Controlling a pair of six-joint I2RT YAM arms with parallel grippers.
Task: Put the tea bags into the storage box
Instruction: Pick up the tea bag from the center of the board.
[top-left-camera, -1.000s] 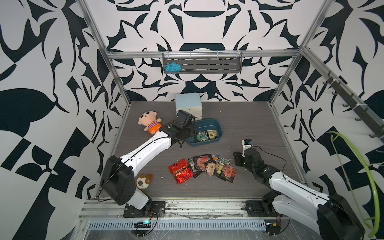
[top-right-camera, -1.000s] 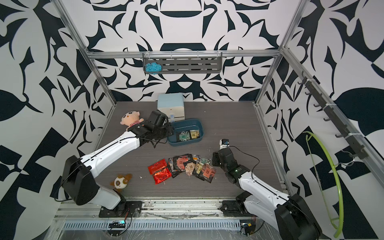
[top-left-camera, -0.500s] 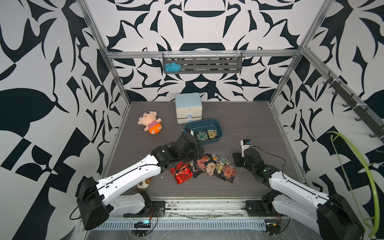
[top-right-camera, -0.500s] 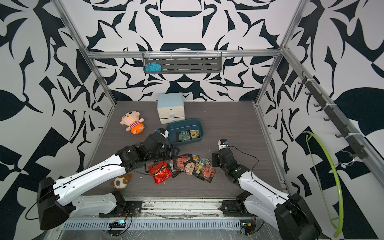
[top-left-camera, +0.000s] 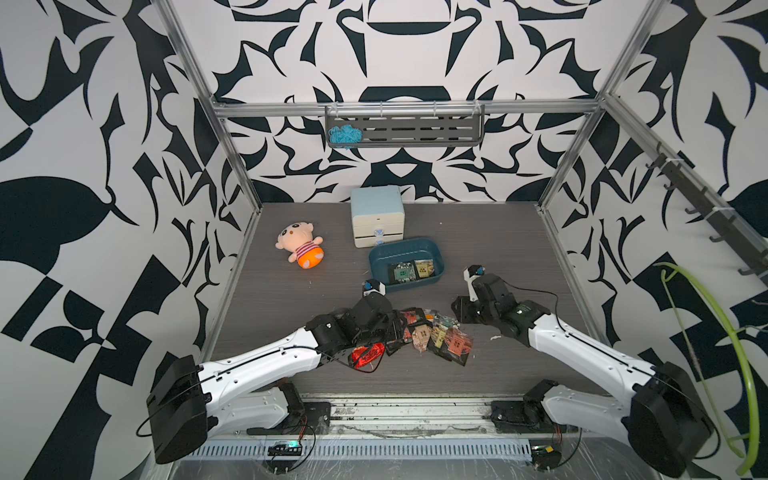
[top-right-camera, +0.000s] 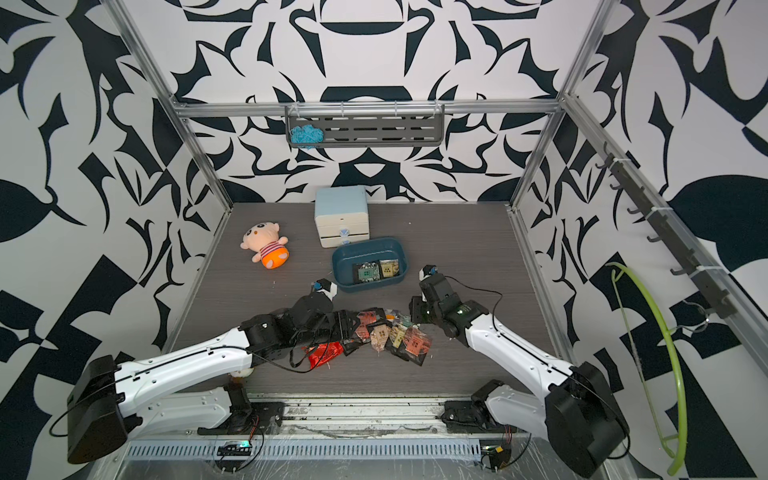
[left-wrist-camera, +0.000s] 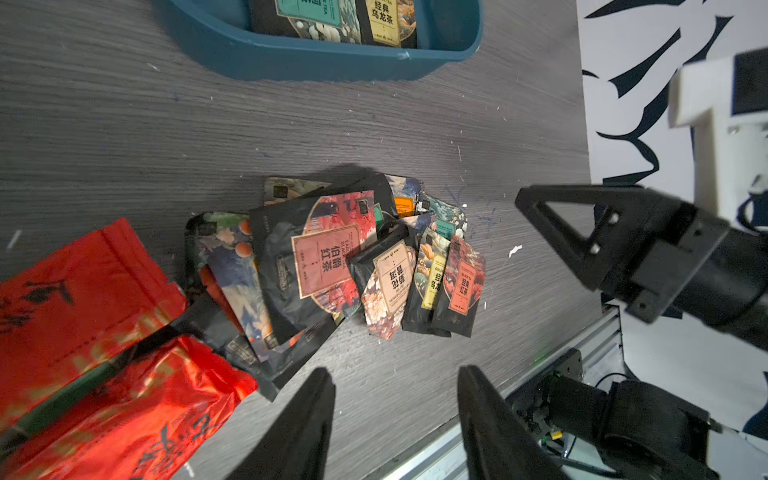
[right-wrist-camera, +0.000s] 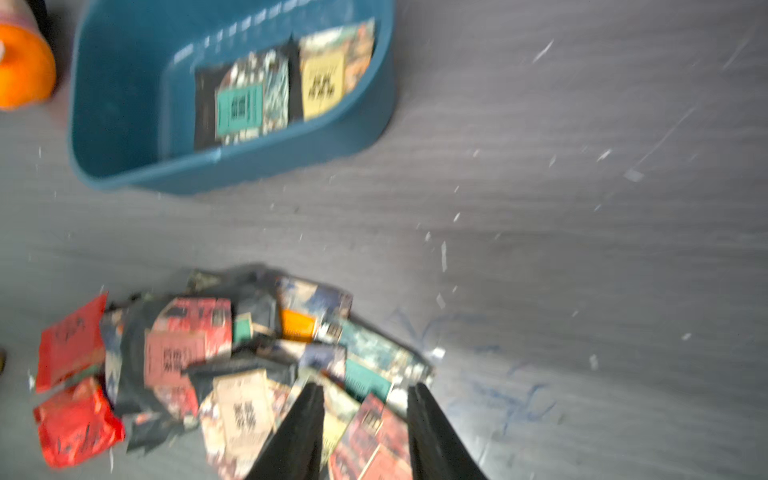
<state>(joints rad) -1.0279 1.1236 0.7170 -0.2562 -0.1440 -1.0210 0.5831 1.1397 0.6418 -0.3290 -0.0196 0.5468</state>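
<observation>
The tea bags (top-left-camera: 432, 336) (top-right-camera: 390, 336) lie in an overlapping pile near the table's front, dark patterned sachets with red foil ones (top-left-camera: 368, 353) (left-wrist-camera: 83, 299) at its left end. Two more tea bags (top-left-camera: 409, 270) lie inside the teal storage box (top-left-camera: 405, 245) (top-right-camera: 365, 243) (left-wrist-camera: 311, 58) (right-wrist-camera: 232, 166) behind the pile. My left gripper (top-left-camera: 397, 328) (left-wrist-camera: 395, 374) hangs open at the pile's left part, with only bare table between its fingers. At the pile's right end my right gripper (top-left-camera: 461, 309) (right-wrist-camera: 365, 388) stands open just above the sachets (right-wrist-camera: 249, 365), holding nothing.
A pale blue drawer cabinet (top-left-camera: 376, 216) stands right behind the storage box. A plush doll (top-left-camera: 301, 247) lies at the back left. The metal front rail (left-wrist-camera: 478, 440) runs close to the left gripper. A wall shelf (top-left-camera: 405, 133) holds blue yarn.
My left arm has swung from the storage box back toward the front and now sits low over the pile's left part. The right arm has barely moved.
</observation>
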